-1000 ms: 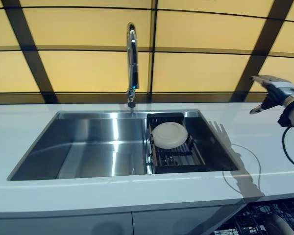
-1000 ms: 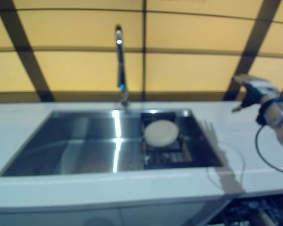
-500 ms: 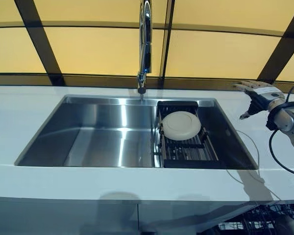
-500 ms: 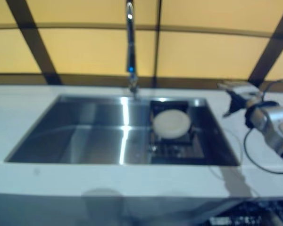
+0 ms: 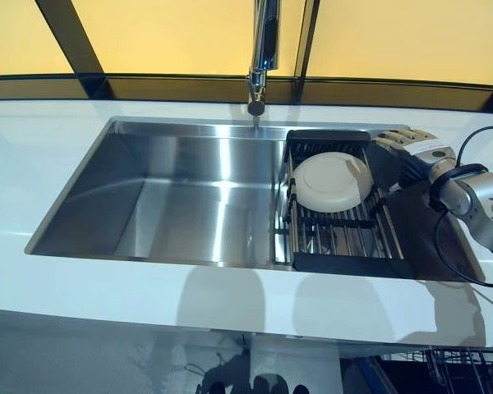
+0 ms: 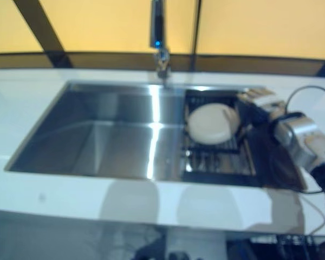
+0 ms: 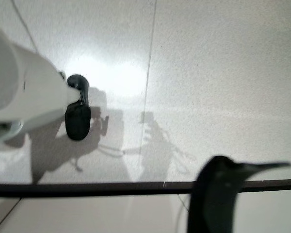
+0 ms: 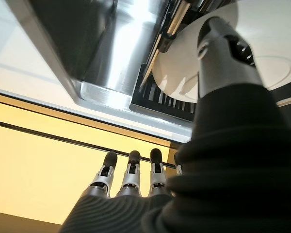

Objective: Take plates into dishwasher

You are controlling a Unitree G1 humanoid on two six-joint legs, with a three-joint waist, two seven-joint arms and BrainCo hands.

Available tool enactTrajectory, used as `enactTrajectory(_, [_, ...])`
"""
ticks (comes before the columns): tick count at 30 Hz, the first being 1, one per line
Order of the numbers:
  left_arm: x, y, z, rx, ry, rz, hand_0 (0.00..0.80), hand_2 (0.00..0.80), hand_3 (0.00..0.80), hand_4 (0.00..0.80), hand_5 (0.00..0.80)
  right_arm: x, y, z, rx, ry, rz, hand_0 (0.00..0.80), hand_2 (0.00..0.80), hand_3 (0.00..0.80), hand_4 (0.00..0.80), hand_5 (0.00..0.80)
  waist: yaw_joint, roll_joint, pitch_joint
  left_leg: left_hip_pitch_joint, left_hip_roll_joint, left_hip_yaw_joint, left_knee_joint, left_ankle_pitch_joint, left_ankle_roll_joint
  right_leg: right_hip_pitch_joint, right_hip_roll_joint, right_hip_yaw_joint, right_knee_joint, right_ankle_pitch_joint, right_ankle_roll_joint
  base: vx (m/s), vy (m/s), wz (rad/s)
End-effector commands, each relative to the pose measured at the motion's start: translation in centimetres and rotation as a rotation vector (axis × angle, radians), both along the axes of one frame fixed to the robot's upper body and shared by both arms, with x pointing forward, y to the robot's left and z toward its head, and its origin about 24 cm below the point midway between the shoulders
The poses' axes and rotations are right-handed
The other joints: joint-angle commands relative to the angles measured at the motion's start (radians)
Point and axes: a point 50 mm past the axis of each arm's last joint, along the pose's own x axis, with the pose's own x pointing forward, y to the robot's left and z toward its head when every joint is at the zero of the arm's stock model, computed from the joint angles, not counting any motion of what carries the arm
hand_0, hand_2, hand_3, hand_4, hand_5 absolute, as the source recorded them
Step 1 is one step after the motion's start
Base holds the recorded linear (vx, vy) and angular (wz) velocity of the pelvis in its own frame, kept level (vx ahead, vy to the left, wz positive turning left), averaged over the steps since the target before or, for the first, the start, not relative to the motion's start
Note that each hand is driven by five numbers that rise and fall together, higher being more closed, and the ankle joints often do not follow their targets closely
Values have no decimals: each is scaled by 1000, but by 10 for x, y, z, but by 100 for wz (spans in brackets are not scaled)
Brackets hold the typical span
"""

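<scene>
Right hand fingers straight, spread, holding nothing; thumb over plate, poised to grasp its rim. Plate lies flat in rack at right end of sink, below faucet. Left hand out of sight, fingers untellable.

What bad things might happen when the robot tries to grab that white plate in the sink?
1. The round white plate lies flat on the black dish rack; a nudge from the right hand might shift it.
2. The hand is open beside the plate's edge, not yet holding it, so a loose pinch may let the plate slip into the steel sink.
3. The tall chrome tap stands close behind, so a lifted plate might knock it.
</scene>
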Motion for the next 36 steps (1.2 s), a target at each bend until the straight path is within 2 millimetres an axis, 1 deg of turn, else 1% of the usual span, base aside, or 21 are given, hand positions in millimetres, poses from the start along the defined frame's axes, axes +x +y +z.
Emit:
enactTrajectory(1, [8,13,7,26,-37,43,0,0,0,0,0,-6,17,39,-51,-149,45,0,0,0,0,0,21,-35,-10,-19,-14,44,-4,-40,15,3,-2,32,12,-46,77,0,0,0])
enactTrajectory(7, [9,15,8,22,-46,68,0,0,0,0,0,-4,21,36,-56,-148,52,0,0,0,0,0,27,-34,8,-21,-15,45,-4,-39,17,-3,-4,28,16,-45,78,0,0,0])
enactTrajectory(17, [9,14,8,21,-49,77,0,0,0,0,0,-5,22,27,-52,-114,70,0,0,0,0,0,26,-41,7,-14,-15,52,-4,-42,18,4,-5,24,15,-45,80,0,0,0])
enactTrajectory(25, [7,13,7,20,-48,79,0,0,0,0,0,-5,30,23,-72,-114,97,0,0,0,0,0,25,-44,1,-6,-17,54,-4,-45,19,11,-5,23,14,-44,82,0,0,0])
enactTrajectory(30, [6,12,6,19,-41,84,0,0,0,0,0,-6,45,18,-117,-100,152,0,0,0,0,0,26,-48,-9,3,-19,57,-4,-49,22,20,-6,24,13,-46,83,0,0,0])
enactTrajectory(36, [5,11,5,17,-37,91,0,0,0,0,0,-7,56,14,-140,-71,190,0,0,0,0,0,27,-52,-16,7,-20,58,-4,-49,23,27,-5,23,10,-45,83,0,0,0])
